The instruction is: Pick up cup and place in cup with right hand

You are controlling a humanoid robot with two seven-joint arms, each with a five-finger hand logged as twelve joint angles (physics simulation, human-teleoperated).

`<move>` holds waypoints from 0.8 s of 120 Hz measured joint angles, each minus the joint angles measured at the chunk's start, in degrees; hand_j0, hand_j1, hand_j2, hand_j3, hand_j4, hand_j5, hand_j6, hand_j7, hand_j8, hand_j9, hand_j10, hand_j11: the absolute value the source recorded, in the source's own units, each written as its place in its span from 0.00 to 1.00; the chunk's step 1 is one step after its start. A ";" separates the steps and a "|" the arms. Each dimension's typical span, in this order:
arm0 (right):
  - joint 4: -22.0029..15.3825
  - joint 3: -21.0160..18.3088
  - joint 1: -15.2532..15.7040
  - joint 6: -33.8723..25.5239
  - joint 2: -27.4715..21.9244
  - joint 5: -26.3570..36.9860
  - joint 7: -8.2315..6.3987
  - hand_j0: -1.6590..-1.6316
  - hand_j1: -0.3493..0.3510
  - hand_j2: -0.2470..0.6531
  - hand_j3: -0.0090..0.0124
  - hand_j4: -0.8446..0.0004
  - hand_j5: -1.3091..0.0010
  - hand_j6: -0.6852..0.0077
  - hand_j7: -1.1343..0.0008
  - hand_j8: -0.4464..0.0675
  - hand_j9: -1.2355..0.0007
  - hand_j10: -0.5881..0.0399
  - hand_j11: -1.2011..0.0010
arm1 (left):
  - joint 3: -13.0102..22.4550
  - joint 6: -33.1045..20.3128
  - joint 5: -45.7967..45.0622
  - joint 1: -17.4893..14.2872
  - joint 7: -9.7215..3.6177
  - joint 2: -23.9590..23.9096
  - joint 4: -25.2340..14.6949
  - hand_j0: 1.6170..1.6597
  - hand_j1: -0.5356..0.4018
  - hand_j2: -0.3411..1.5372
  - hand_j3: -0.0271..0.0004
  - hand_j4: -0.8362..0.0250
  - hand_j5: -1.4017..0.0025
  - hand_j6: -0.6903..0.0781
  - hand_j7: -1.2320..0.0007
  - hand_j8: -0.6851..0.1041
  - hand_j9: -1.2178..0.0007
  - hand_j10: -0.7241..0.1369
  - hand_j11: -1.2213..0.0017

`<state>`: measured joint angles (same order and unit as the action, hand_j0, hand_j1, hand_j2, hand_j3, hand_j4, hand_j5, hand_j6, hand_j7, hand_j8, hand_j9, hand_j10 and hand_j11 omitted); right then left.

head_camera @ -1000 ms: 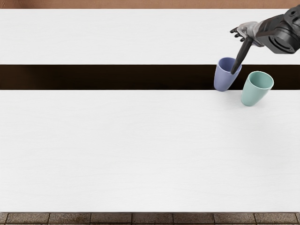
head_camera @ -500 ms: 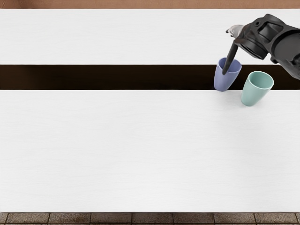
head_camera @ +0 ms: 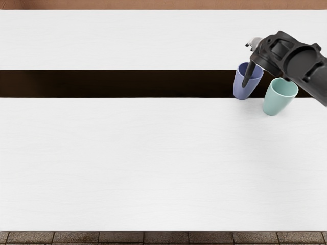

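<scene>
The right hand is at the upper right, behind and over the blue-violet cup. Its dark thumb points down across the cup's opening, apart from the light fingers, which barely show past the wrist; the hand looks open. Whether the thumb touches the cup cannot be told. The mint green cup stands just to the right and slightly nearer, its rim close under the forearm. Both cups are upright and separate. No left arm shows.
A white table surface fills the near part of the view. Behind it runs a dark band, with another white surface beyond. The right forearm slants in from the right edge above the green cup.
The right hand has shifted a little left and turned, its forearm coming nearer and the thumb lower over the blue-violet cup. Neither cup has moved.
</scene>
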<state>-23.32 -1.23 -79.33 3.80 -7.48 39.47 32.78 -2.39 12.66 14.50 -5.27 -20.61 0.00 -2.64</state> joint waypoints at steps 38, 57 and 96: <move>0.44 -1.36 0.56 -0.87 0.68 -0.02 0.00 0.04 0.25 0.24 0.42 0.82 0.85 0.77 0.83 0.58 0.84 0.70 0.84 | 0.00 0.00 0.00 0.00 0.01 0.00 0.00 0.96 0.93 0.18 0.99 0.96 0.99 0.88 0.99 0.85 0.99 0.83 0.99; 0.46 -1.46 1.09 -0.82 0.71 -0.02 0.00 0.04 0.31 0.24 0.42 0.78 0.82 0.73 0.79 0.51 0.81 0.65 0.81 | 0.00 0.00 0.00 0.00 0.00 0.00 0.00 0.96 0.93 0.18 0.99 0.96 0.99 0.88 0.99 0.85 0.99 0.83 0.99; 0.45 -2.10 1.28 -0.50 0.72 -0.02 0.37 0.04 0.44 0.22 0.42 0.70 0.75 0.62 0.71 0.37 0.73 0.53 0.72 | 0.00 0.00 0.00 0.00 0.02 0.00 0.00 0.96 0.93 0.18 0.99 0.96 0.99 0.88 0.99 0.85 0.99 0.83 0.99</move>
<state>-22.87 -3.33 -78.05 3.30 -6.76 39.45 33.15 -2.39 12.66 14.50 -5.27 -20.59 0.00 -2.64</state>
